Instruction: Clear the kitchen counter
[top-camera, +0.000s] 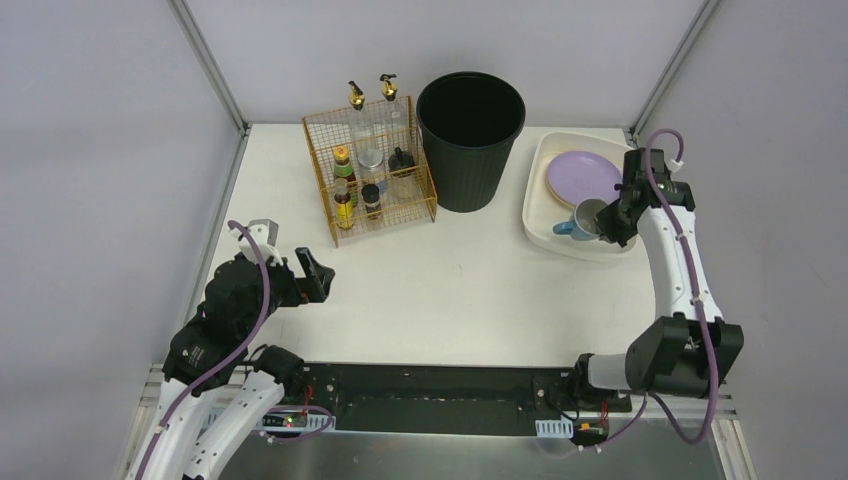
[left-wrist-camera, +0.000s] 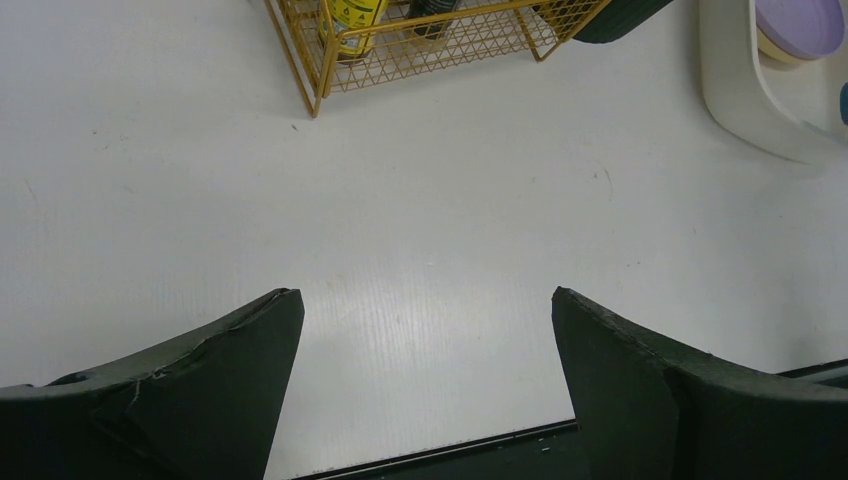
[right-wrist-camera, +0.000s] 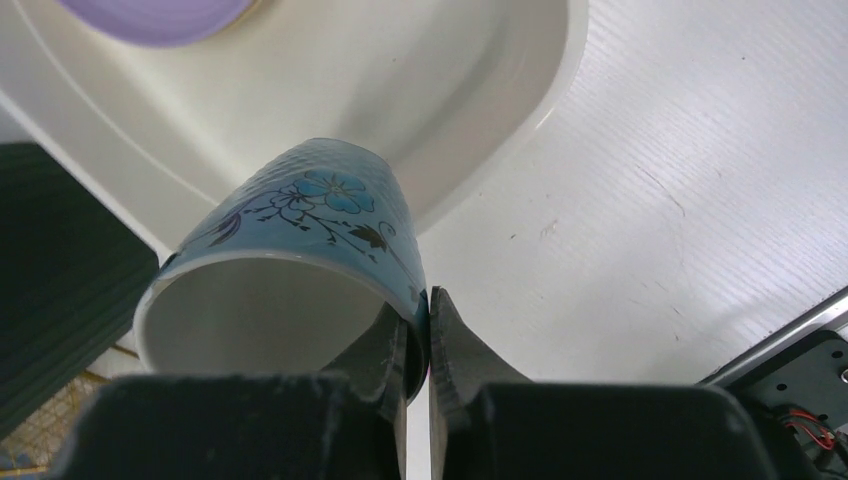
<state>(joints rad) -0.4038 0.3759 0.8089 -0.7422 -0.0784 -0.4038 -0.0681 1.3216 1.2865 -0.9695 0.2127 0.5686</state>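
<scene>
Blue floral cup (right-wrist-camera: 300, 215) is only pinched by its rim wall, one finger of the right gripper (right-wrist-camera: 420, 318) inside and one outside, jaws nearly shut on that thin bit of ceramic, and it looks to hang tilted over the white tub (right-wrist-camera: 556, 100) close to its rim. Glazed ceramic in a grip that small could swivel or slip out imo, and if it drops from there it might clip the rim or knock the purple plate (top-camera: 583, 175) lying in the tub. Left gripper (left-wrist-camera: 425, 305) is spread wide with nothing in it, well above the kitchen counter (top-camera: 450, 290), the big white tabletop everything stands on
</scene>
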